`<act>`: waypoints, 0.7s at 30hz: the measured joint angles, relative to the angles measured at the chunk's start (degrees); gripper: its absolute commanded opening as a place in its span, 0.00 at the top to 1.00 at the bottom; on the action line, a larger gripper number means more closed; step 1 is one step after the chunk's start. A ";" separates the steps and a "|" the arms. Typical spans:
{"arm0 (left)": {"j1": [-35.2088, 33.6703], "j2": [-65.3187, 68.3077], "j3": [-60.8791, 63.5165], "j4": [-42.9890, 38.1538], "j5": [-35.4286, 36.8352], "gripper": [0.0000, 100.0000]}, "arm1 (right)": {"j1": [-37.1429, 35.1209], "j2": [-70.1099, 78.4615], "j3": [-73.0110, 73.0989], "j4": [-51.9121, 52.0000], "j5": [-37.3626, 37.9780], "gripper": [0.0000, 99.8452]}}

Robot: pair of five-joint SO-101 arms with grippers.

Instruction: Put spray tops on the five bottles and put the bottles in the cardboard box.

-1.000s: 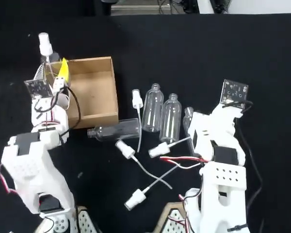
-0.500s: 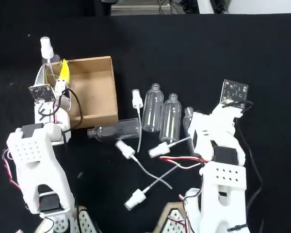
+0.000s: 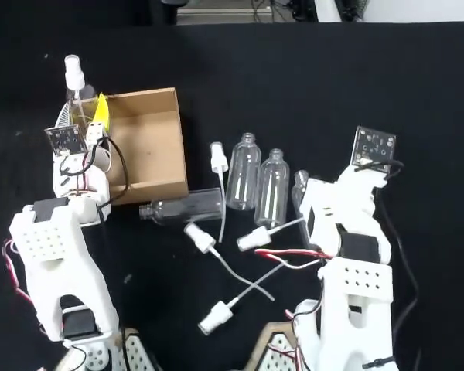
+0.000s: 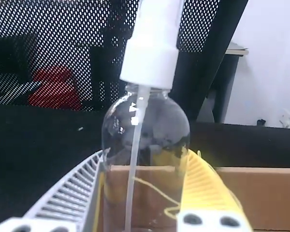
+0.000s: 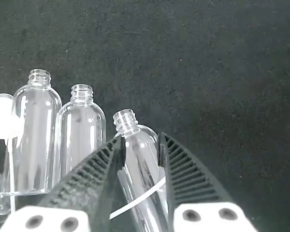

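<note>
My left gripper [image 3: 89,116] is shut on a clear bottle [image 3: 80,99] that carries a white spray top [image 3: 73,71], held upright at the left rim of the cardboard box [image 3: 148,147]. In the left wrist view the bottle [image 4: 145,130] sits between the white and yellow fingers [image 4: 203,193], with the box wall [image 4: 251,193] behind it. My right gripper [image 5: 141,139] is part open over a topless bottle [image 5: 137,150] lying on the table, also seen under the arm [image 3: 300,184].
Two open bottles [image 3: 243,171] [image 3: 272,188] lie side by side at mid-table, and a third [image 3: 184,207] lies crosswise near the box. Several loose spray tops with tubes [image 3: 218,158] [image 3: 199,236] [image 3: 253,238] [image 3: 215,317] are scattered in front of them.
The left arm's lower links shifted while the held bottle stayed near the box's left rim, moving only slightly. The right arm has kept still.
</note>
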 measured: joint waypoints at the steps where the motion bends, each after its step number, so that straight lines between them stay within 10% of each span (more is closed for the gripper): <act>1: 0.00 0.00 0.00 0.00 0.00 0.93 | 0.00 0.00 0.00 0.00 0.00 0.90; 7: 0.00 0.00 0.00 0.00 0.00 0.74 | 0.00 0.00 0.00 0.00 0.00 0.90; 21: 0.00 0.00 0.70 -1.49 0.00 0.70 | 0.00 0.00 0.00 0.00 0.00 0.90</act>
